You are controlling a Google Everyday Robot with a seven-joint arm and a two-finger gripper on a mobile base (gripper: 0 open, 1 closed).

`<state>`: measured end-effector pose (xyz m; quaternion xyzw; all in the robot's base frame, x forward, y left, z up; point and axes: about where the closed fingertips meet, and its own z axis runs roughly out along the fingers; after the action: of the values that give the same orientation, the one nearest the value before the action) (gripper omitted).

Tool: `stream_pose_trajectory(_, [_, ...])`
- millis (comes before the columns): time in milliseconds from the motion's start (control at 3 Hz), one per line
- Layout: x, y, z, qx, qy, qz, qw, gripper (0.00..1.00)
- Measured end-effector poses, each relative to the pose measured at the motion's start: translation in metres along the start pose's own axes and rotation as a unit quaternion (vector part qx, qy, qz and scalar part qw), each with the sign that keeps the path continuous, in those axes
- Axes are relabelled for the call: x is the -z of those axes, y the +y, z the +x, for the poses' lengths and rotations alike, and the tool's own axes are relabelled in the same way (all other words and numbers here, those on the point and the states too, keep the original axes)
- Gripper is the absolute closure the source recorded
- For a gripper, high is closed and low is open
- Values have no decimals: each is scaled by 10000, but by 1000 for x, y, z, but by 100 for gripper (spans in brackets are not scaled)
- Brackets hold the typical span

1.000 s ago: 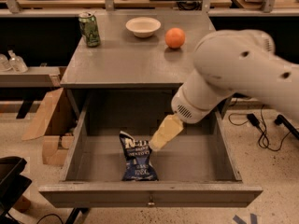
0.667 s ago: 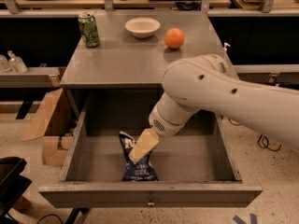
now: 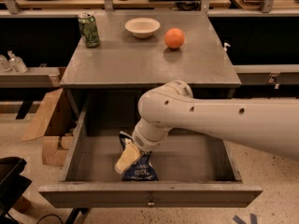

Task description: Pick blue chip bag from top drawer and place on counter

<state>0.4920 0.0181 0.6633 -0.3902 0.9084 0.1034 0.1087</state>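
Observation:
The top drawer [image 3: 201, 194] is pulled open below the grey counter [image 3: 140, 62]. The blue chip bag [image 3: 141, 171] lies on the drawer floor near the front, left of centre, with white lettering showing. My gripper [image 3: 126, 159] is down inside the drawer, on the bag's upper left part and covering it. My white arm [image 3: 219, 120] reaches in from the right across the drawer and hides its back middle.
On the counter stand a green can [image 3: 88, 30] at the back left, a white bowl [image 3: 142, 27] at the back middle and an orange [image 3: 174, 38] to its right. A cardboard box [image 3: 46, 125] lies on the floor left of the drawer. A black object [image 3: 10, 181] is at the lower left.
My arm has swung left and lower into the drawer. The gripper went from right of the bag to on top of its upper left part. The bag has not visibly moved.

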Motion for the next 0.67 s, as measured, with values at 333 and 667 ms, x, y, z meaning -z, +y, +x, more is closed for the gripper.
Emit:
stream_pose_trajectory(333, [-37,-1,-3,-89,89,18,9999,15])
stream_pose_trajectory(667, [-59,0,-3,-94,223,90,9997,37])
